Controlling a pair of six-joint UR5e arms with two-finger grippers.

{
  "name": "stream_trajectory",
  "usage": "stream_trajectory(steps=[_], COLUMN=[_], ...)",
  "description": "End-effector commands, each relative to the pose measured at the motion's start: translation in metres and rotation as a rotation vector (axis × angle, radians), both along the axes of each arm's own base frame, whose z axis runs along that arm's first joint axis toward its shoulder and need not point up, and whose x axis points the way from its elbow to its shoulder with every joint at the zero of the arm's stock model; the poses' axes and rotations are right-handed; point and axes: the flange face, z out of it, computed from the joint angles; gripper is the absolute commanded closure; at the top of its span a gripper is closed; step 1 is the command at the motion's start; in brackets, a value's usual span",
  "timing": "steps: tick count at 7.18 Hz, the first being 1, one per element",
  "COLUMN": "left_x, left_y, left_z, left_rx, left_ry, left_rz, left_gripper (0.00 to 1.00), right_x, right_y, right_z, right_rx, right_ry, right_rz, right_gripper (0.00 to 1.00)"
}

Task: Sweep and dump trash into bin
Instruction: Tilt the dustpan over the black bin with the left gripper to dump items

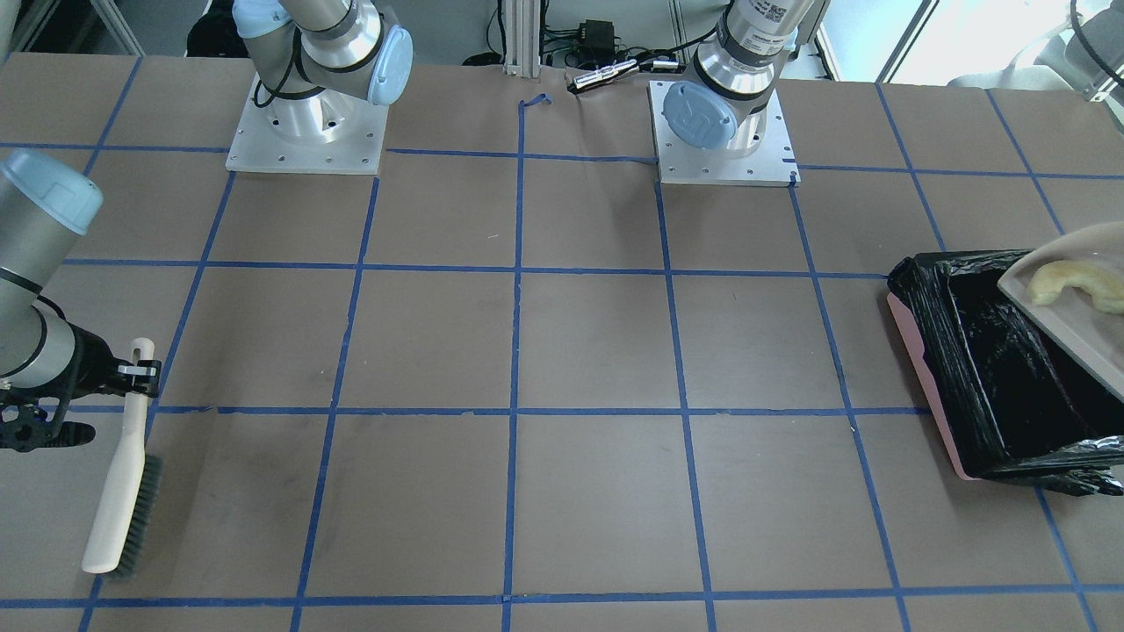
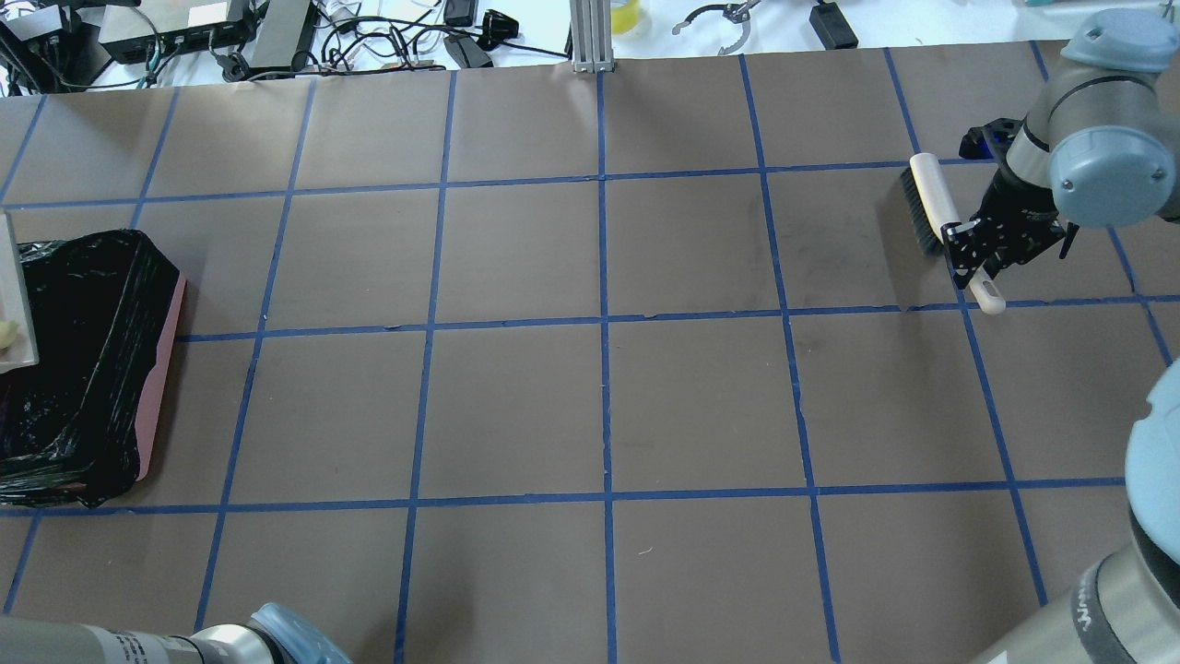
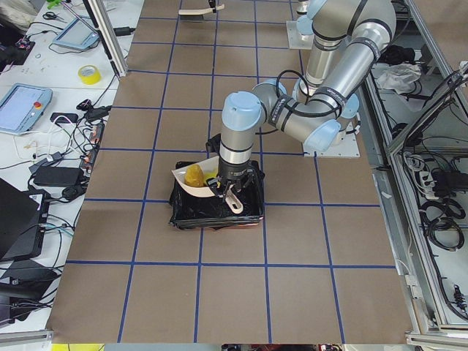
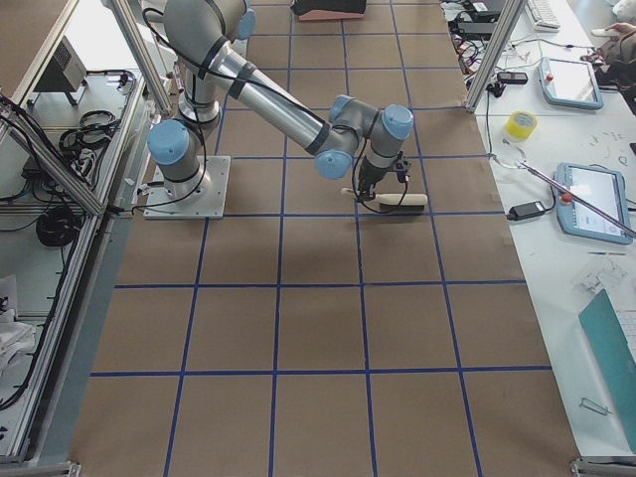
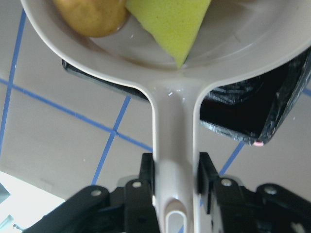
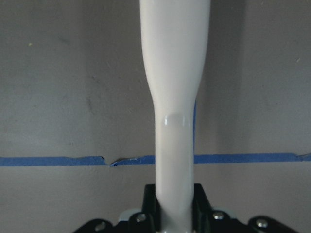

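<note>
My left gripper is shut on the handle of the beige dustpan and holds it tilted over the bin, the pink container lined with a black bag. In the pan lie the orange-brown lump and the yellow-green wedge. The cream crescent slice shows on the pan in the front view. My right gripper is shut on the white handle of a brush, far from the bin; its bristles hang just above the table.
The bin stands at the table's end on my left. The brown table top is marked with a blue tape grid. Cables and devices lie beyond the far edge.
</note>
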Motion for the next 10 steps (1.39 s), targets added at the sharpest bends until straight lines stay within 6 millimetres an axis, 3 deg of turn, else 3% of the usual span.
stream_trajectory(steps=[1,3,5,6,7,8,9,10], left_x=[-0.019,-0.060,-0.082,-0.099,-0.124,-0.140,-0.158,-0.165], left_y=[-0.024,-0.061,-0.080,-0.090,-0.107,-0.117,-0.127,-0.133], left_z=[0.011,0.005,0.002,0.014,0.017,0.020,0.020,0.013], left_rx=[0.122,0.258,0.290,0.310,0.346,0.379,0.381,0.411], left_ry=[-0.243,-0.486,-0.563,-0.627,-0.731,-0.796,-0.867,-0.884], left_rz=[-0.111,-0.171,-0.206,-0.292,-0.436,-0.539,-0.603,-0.654], left_gripper=[1.00,1.00,1.00,1.00,1.00,1.00,1.00,1.00], right_x=[-0.007,-0.007,-0.007,-0.007,-0.007,-0.006,-0.007,-0.007], right_y=[0.006,0.006,0.007,0.006,0.005,0.005,0.005,0.004], right_z=[-0.005,-0.005,-0.003,-0.003,-0.002,-0.006,-0.006,-0.006], right_rx=[0.012,0.016,0.021,0.017,0.010,0.017,0.012,0.012], right_ry=[-0.004,-0.002,-0.003,-0.003,-0.008,-0.016,-0.013,-0.015], right_rz=[0.002,-0.006,-0.012,-0.016,-0.015,-0.015,-0.007,-0.002], right_gripper=[0.91,0.74,0.69,0.58,0.37,0.27,0.22,0.20])
